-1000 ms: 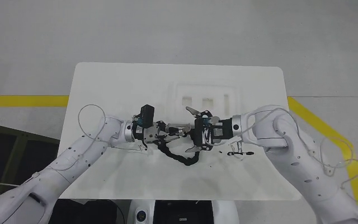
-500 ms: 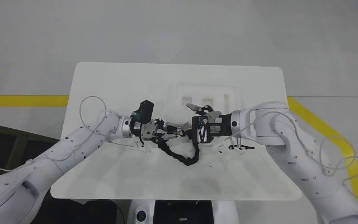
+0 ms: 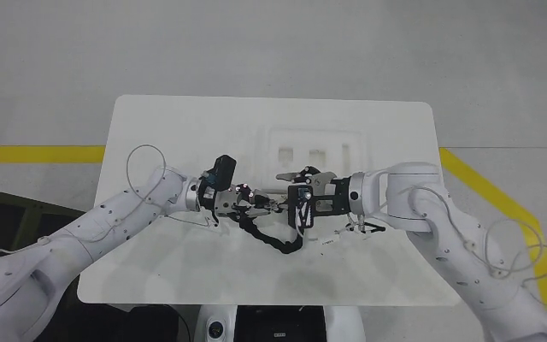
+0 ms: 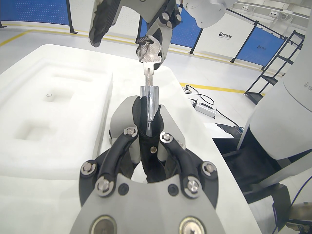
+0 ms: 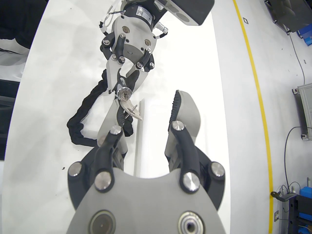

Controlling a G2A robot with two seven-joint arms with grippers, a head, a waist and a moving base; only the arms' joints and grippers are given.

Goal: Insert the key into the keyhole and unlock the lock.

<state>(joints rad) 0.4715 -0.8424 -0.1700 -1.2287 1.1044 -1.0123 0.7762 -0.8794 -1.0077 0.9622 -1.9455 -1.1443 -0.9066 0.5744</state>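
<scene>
From the lock hangs the loop of black cable (image 5: 80,113); its weight could twist the lock when turned. The left gripper (image 4: 148,109) is clamped on the chrome lock (image 4: 149,96), above the tabletop. The right gripper (image 4: 125,54) stands wide, one finger beside the key (image 4: 148,52), whose blade is in the keyhole. Closing off-centre may tilt the key. How deep the blade sits is hidden.
</scene>
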